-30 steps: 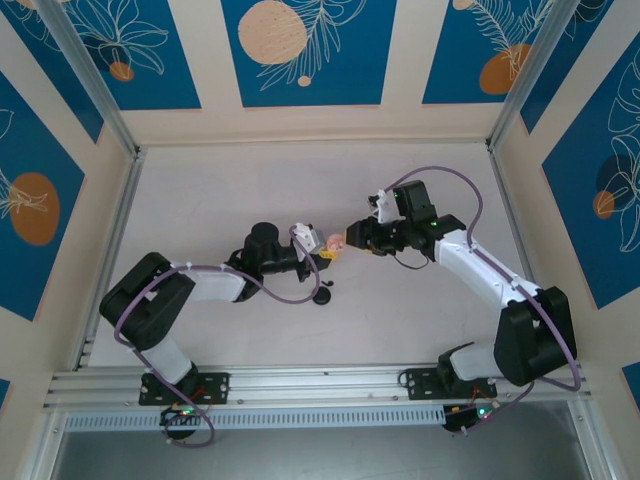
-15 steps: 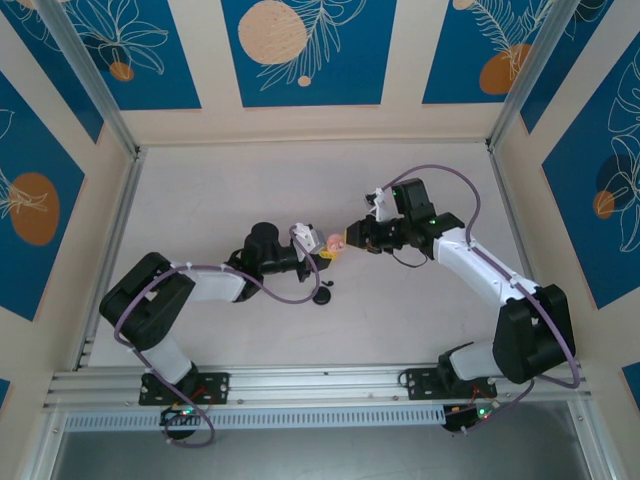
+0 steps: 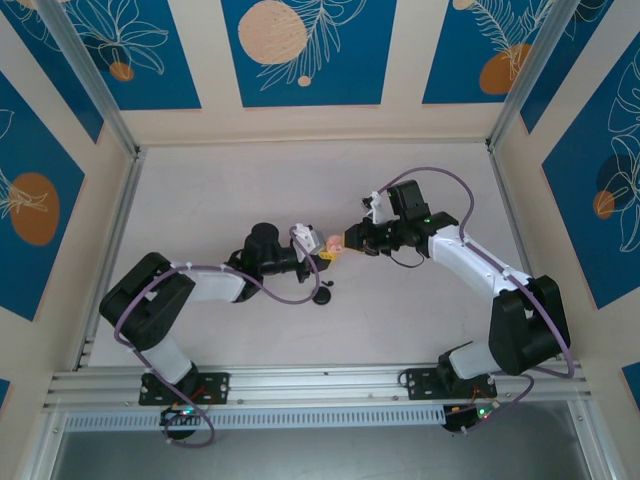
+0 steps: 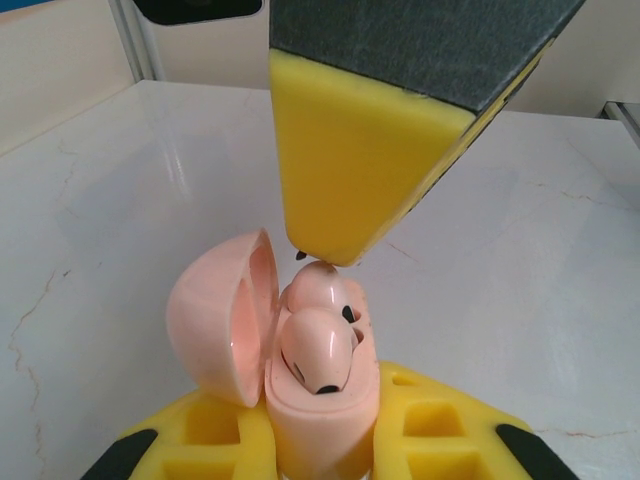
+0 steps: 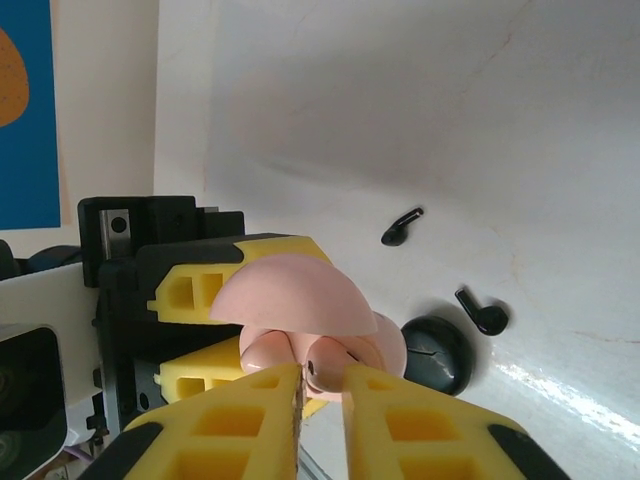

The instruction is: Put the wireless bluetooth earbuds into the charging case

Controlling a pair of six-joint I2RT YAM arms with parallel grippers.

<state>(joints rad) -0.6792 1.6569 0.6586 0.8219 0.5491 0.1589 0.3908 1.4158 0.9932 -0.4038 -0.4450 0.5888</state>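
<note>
Earbuds, pink pair: both are in the pink charging case (image 4: 320, 425), which my left gripper (image 3: 322, 256) clamps firmly between its closed fingers, with the lid (image 4: 225, 310) swung open to one side. The near bud (image 4: 318, 350) looks seated in its socket. The far bud (image 4: 322, 284) stands slightly proud, and the tip of my right gripper (image 5: 320, 390) touches its top. The right jaws are drawn almost together; I cannot tell whether they pinch the bud or merely bear on it. Two black earbuds (image 5: 402, 228) (image 5: 483, 314) lie loose on the table (image 5: 400, 100), near a dark round object (image 5: 440, 355), probably their own case. The step in hand, as I judge it, is to seat the far bud fully. I plan to press straight down along the socket axis in small increments, with the left grip as the counter-force. I must avoid side load, since it could tip the bud or knock the lid. The left wrist view is my check: the bud should drop level with its neighbour. If it is pinched, I should loosen the jaws before lifting straight up, or the bud may come out with them.
</note>
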